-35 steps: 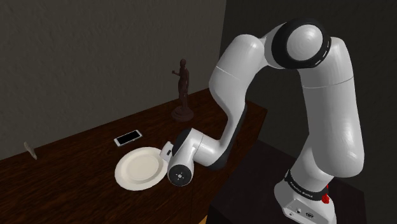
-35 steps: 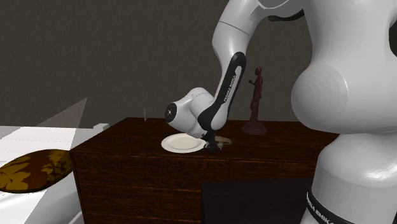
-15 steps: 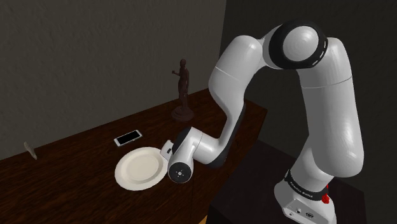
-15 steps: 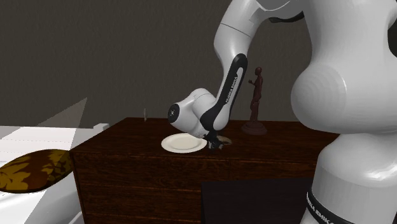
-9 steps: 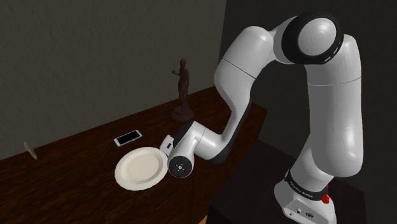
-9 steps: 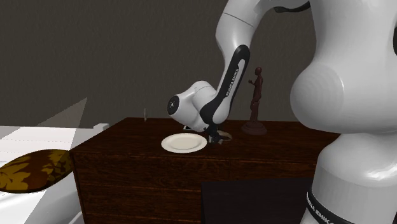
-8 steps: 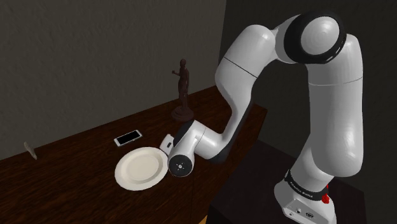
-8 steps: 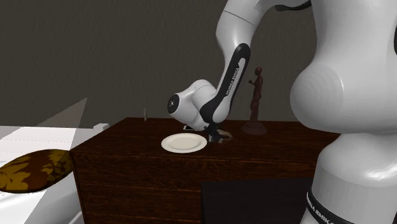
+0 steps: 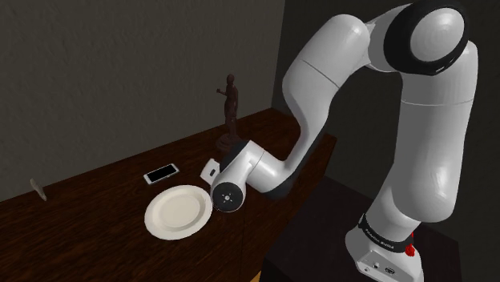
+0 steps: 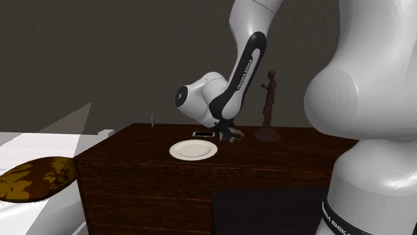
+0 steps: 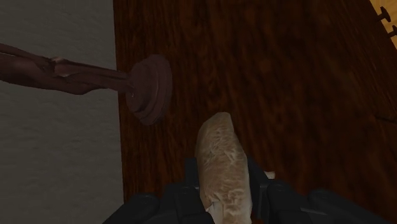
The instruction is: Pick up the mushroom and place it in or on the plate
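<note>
Where the hand (image 11: 222,173) clasps it, the elongated mushroom (image 11: 220,149) looks mottled tan.

A glossy, grained, dark brown wooden cabinet (image 10: 133,170) stands against a plain grey wall (image 9: 120,64). Towards the shoulder view's right the wall ends at a vertical edge, with a darker surface (image 9: 356,156) beyond (dim, not quite black). Left of the cabinet in the second exterior view, a brown patterned cushion (image 10: 33,179) lies on a pale surface (image 10: 27,143).
</note>
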You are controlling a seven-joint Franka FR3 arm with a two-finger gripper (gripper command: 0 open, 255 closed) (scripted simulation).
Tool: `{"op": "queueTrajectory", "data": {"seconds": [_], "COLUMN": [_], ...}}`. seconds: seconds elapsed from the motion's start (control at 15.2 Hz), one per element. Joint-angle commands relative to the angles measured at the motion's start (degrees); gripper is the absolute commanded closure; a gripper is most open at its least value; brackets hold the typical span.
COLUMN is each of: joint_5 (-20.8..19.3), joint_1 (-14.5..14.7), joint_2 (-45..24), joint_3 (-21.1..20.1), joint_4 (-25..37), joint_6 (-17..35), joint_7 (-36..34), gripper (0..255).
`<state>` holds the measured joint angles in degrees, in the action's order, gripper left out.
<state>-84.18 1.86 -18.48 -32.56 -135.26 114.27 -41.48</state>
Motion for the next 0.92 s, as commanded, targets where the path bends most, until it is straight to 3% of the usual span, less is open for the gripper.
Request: {"op": "queueTrajectory", "data": {"seconds": [0.0, 0.4, 0.86], "joint_5": [0.96, 4.5, 6.01], "joint_1": [-0.3, 5.52, 13.56], "joint_2": [1.35, -6.93, -17.64], "joint_3": [-0.31, -2.0, -2.27], "joint_4": [-0.17, 12.32, 29.75], "joint_6": [0.32, -7.55, -16.27], "joint_7": [1.16, 4.67, 9.46], "gripper": [255, 255, 255]}}
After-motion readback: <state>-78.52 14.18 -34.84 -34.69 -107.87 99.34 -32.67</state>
